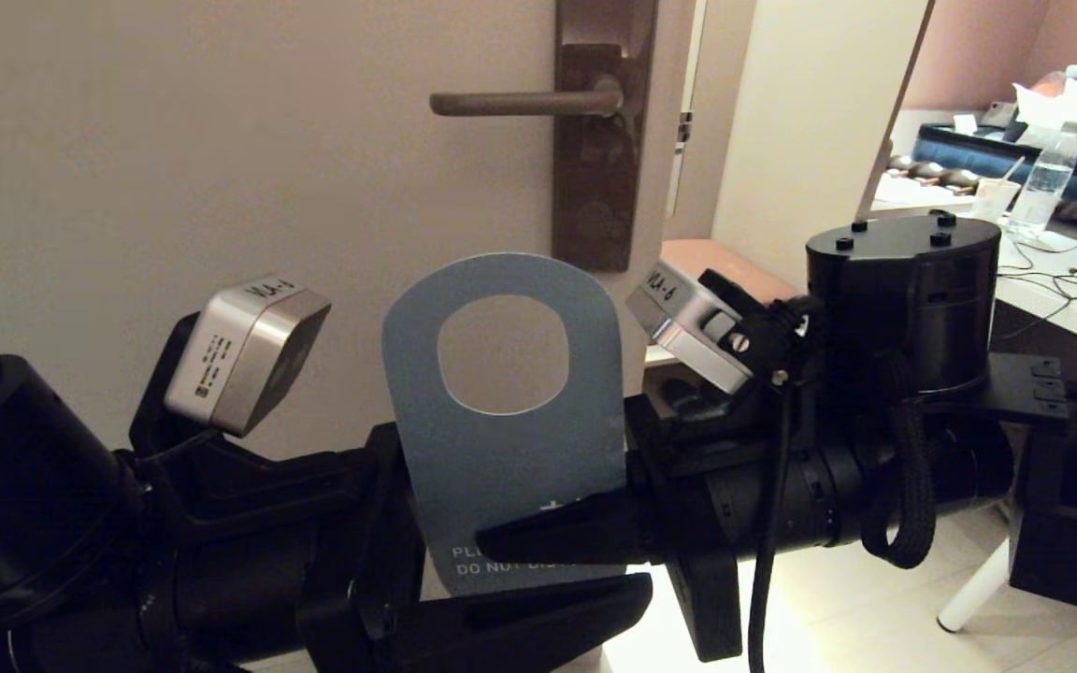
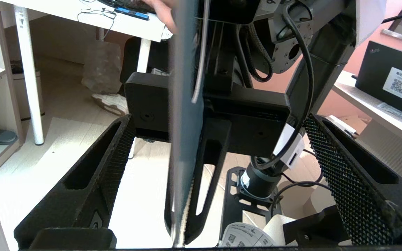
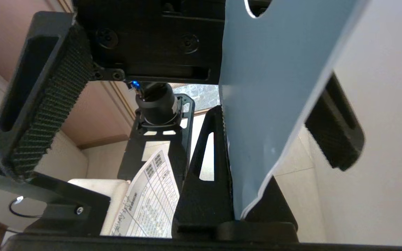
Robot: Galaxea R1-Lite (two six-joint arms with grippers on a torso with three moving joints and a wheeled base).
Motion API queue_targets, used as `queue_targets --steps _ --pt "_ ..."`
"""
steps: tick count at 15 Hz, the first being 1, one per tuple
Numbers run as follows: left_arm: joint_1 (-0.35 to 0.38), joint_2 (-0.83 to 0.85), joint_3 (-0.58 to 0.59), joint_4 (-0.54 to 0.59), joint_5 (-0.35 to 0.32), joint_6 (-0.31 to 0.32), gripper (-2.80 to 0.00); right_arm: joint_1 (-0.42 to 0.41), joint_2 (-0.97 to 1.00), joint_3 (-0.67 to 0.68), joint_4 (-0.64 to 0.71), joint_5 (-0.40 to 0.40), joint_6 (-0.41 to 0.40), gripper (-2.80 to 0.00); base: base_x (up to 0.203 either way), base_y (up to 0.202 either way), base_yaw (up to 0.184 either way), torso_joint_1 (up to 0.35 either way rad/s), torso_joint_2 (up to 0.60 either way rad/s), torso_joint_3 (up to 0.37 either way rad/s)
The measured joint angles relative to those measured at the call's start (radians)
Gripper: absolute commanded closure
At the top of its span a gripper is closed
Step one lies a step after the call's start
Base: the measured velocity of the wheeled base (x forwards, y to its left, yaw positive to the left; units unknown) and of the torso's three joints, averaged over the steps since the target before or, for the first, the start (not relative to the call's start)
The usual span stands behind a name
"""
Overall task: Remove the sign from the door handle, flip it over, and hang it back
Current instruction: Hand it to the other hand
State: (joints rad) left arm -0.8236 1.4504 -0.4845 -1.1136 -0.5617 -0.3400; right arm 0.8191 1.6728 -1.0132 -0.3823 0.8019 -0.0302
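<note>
Below the door handle (image 1: 524, 101), and a little in front of the door, the sign (image 1: 506, 421) stands upright between the two arms, off the lever and with its oval hole at the top. The right claw (image 1: 538, 537) is pressed together on the lower part of the card, beside the white words, so the card keeps vertical and its hole stays free. The left claw (image 2: 204, 181) is spread wide, with one finger on each side of the sign and not touching it; I judge that it is placed so to take the card from the other side, which would allow the turning over.

The sign is a thin, flat card with rounded ends and a smooth matte grey-blue face; in the left wrist view it shows almost only its narrow edge. The fingers (image 2: 340, 174) of the claws are black with a rough, dotted grip surface, good for holding such a slippery sheet. The door handle is a slim straight bar of dark bronze metal on a tall backplate (image 1: 599, 150), and it is bare now.
</note>
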Motion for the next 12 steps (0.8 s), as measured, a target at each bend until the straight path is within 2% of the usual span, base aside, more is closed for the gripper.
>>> queue_targets --steps 5,6,7,12 --pt "-0.001 0.002 0.000 -0.028 0.000 0.000 -2.80 0.011 -0.006 0.003 0.001 0.000 0.001 0.00 0.000 0.000 0.000 0.000 0.00 0.000" --pt "-0.001 0.004 0.004 -0.032 0.000 -0.001 -2.41 0.013 -0.007 0.004 0.001 0.000 0.001 0.00 0.000 0.000 0.000 0.000 0.00 0.000" --pt "-0.002 0.005 0.006 -0.034 0.000 -0.001 0.00 0.014 -0.008 0.004 0.002 0.000 0.001 0.00 0.000 0.000 0.000 0.000 0.00 0.000" --pt "-0.009 0.006 0.008 -0.034 0.000 -0.001 0.00 0.016 -0.009 0.009 0.000 -0.001 -0.001 0.00 0.000 0.000 0.000 0.000 0.00 0.000"
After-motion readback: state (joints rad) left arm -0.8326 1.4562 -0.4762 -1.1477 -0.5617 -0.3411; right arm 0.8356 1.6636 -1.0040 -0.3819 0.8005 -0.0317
